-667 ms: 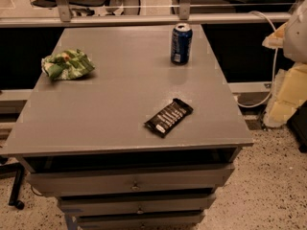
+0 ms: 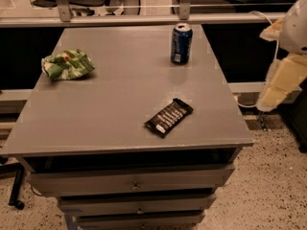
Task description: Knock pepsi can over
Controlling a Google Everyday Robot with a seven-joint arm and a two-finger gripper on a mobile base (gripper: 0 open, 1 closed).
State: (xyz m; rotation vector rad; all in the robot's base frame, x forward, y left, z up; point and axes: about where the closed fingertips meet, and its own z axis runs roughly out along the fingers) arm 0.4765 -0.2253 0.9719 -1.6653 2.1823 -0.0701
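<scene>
Nothing on the counter has moved since the earlier frame | pepsi can (image 2: 181, 43) upright near counter (image 2: 120, 95) back right edge | gripper (image 2: 280, 83) off counter's right side, pale, cut by frame edge, well apart from can; open or closed: cannot tell | green chip bag (image 2: 67, 64) back left | black candy bar (image 2: 169, 117) front centre

The end effector (image 2: 282, 83) hangs right of the table (image 2: 115, 114), its upper part cut off by the right edge.
</scene>
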